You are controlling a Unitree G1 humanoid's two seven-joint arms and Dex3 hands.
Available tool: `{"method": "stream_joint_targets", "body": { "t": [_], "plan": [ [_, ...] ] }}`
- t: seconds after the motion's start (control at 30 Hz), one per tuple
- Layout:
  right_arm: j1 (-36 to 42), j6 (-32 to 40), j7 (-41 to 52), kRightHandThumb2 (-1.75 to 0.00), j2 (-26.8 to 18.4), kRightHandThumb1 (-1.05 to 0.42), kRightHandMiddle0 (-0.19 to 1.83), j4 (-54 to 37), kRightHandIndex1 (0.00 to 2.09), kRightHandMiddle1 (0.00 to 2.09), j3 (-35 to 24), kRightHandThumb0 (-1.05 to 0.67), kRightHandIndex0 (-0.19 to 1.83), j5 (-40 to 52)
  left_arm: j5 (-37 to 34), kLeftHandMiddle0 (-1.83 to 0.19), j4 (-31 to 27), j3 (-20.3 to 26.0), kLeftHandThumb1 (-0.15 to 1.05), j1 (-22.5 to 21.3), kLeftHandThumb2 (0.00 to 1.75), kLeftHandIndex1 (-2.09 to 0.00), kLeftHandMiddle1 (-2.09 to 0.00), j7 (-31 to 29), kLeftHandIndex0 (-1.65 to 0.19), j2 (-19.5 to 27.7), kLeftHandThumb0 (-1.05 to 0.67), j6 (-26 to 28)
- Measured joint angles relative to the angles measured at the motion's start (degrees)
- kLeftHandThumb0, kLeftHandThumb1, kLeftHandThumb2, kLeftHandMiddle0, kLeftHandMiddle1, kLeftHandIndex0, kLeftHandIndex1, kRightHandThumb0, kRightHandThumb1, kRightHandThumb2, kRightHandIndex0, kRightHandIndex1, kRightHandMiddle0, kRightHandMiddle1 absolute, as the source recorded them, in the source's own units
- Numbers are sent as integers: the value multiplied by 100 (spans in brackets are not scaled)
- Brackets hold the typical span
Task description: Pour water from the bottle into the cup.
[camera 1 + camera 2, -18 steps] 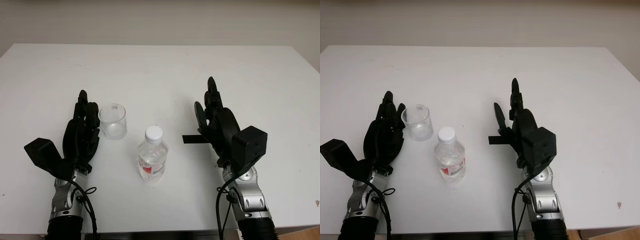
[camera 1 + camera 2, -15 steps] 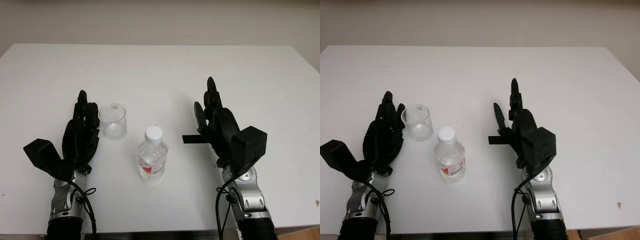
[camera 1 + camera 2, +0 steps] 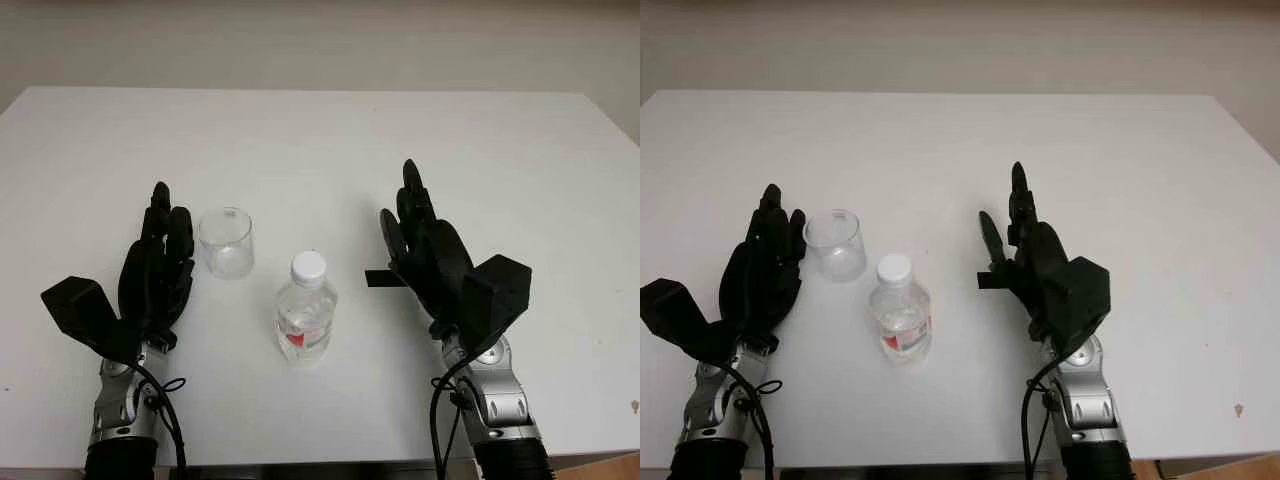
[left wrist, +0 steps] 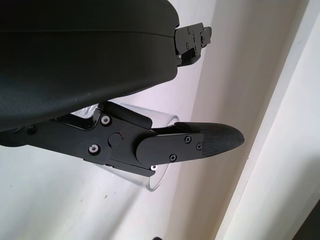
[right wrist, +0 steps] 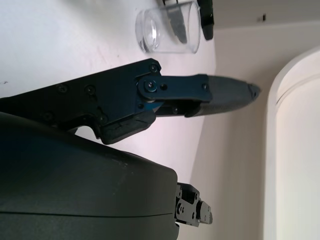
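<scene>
Water bottle [image 3: 304,318]: nearest item, upright, between both hands, touching neither; clear ribbed plastic, white cap on, red-white label low.
Left hand [image 3: 155,275]: black, open, holding nothing, near left of counter; bottle off to its right, cup just beside its fingertips.
Right hand [image 3: 428,255]: black, open, empty, right of bottle with a clear gap; thumb points toward far edge.
Cup [image 3: 226,243]: clear plastic cylinder, upright, looks empty, behind-left of bottle, apart from it.
Counter [image 3: 300,140]: white, matte, flat; far half bare, edges well away from the items.
</scene>
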Motion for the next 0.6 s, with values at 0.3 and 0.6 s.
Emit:
{"method": "stream_joint_targets", "body": {
  "t": [0.3,0.6],
  "plan": [
    [112,256,1546,-5,-610,-96,-19,-344,0,0,31,-103,-19,828,18,15,-211,13,105,-1,49,-6,-6,-30,15,187,-71,36],
    [220,625,2411,-2,-1068,-84,-19,-730,0,0,369,-104,-19,902,21,15,-225,-4,105,-1,47,-6,-5,49,15,177,-71,80]
  ]
}}
